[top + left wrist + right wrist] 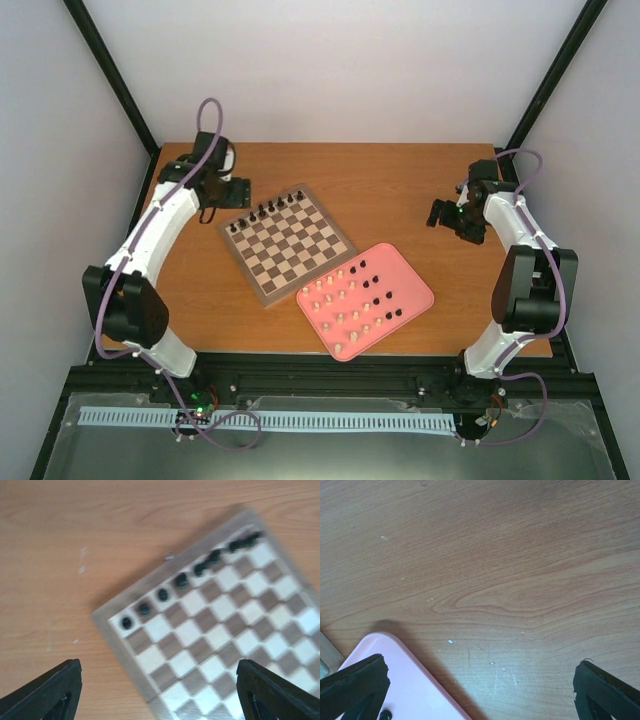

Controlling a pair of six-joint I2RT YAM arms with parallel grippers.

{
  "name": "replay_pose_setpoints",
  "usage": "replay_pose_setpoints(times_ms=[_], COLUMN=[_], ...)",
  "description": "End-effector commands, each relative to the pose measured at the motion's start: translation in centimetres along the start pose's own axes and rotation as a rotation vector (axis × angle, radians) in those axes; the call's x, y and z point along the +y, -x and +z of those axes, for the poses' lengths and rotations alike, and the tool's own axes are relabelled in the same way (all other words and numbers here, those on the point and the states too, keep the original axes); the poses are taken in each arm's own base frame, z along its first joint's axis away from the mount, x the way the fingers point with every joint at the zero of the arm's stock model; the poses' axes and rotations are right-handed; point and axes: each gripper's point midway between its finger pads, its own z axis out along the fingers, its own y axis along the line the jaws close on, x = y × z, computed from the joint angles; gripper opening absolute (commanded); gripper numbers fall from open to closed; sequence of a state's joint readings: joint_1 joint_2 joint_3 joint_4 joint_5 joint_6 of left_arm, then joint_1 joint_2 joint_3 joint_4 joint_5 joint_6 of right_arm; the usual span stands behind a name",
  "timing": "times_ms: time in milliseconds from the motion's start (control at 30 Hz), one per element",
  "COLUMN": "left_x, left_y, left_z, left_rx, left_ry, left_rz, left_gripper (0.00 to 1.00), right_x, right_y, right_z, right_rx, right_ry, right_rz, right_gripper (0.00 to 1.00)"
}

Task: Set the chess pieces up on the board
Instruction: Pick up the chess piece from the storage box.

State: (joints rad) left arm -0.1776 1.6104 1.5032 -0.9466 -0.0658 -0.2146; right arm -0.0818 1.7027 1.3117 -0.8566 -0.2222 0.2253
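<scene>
Board: checked brown-and-cream wooden chessboard (288, 243), at the centre of the surface.
Dark row: black chessmen (265, 211) line its 11 o'clock edge (probably their home rank).
Left fingers (50, 692): wide apart, empty.
Right fingers (355, 682): wide apart, empty.

From high behind we overlooked the whole counter (400, 190); close wrist views faced down, the left sharing the chessboard (225, 630), the right the pink tray (415, 695).

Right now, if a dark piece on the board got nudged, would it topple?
Probably: each dark piece looks tiny and upright, so likely light and tippy. They stand close in one row, so one might knock its neighbour. On the smooth-looking board it may slide first.
</scene>
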Motion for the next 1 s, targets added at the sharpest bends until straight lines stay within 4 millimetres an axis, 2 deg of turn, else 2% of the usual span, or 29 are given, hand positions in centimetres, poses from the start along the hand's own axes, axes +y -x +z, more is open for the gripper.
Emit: replay_pose_setpoints(times_ms=[0, 67, 200, 333, 433, 567, 633, 700, 833, 967], left_x=[-7.2, -11.8, -19.2, -25.4, -28.9, -32.3, -33.8, -34.8, -35.6, -35.9], left_y=[0.1, -0.7, -3.1, -6.3, -9.1, -12.3, -13.4, -14.1, -14.7, -15.1], left_z=[-3.7, -4.1, -2.7, -1.4, 0.0, 2.1, 2.5, 3.1, 4.5, 5.9], left_rx=[-0.038, -0.038, 0.004, 0.027, 0.071, 0.123, 0.131, 0.143, 0.166, 0.178], left_ry=[-0.105, -0.167, -0.248, -0.307, -0.364, -0.399, -0.418, -0.429, -0.425, -0.41], left_rz=[0.117, 0.197, 0.351, 0.53, 0.621, 0.709, 0.745, 0.761, 0.77, 0.782], left_gripper=[0.86, 0.86, 0.84, 0.75, 0.7, 0.63, 0.56, 0.52, 0.51, 0.43], right_x=[0.3, 0.2, 0.2, 0.1, 0.1, 0.0, -0.1, -0.2, -0.2, -0.4], right_y=[-0.5, -0.5, -0.5, -0.6, -0.7, -0.9, -1.0, -1.0, -1.1, -1.1], right_z=[0.3, 0.3, 0.4, 0.5, 0.5, 0.5, 0.5, 0.6, 0.6, 0.7], right_rx=[0.01, 0.008, 0.008, 0.006, 0.007, 0.007, 0.008, 0.009, 0.011, 0.014], right_ry=[0.005, 0.002, 0.001, -0.006, -0.007, -0.011, -0.013, -0.016, -0.02, -0.027], right_rz=[-0.004, -0.005, -0.004, -0.005, -0.006, -0.005, -0.006, -0.007, -0.011, -0.014], right_gripper=[1.0, 1.0, 1.0, 1.0, 1.0, 1.0, 1.0, 1.0, 1.0, 1.0])
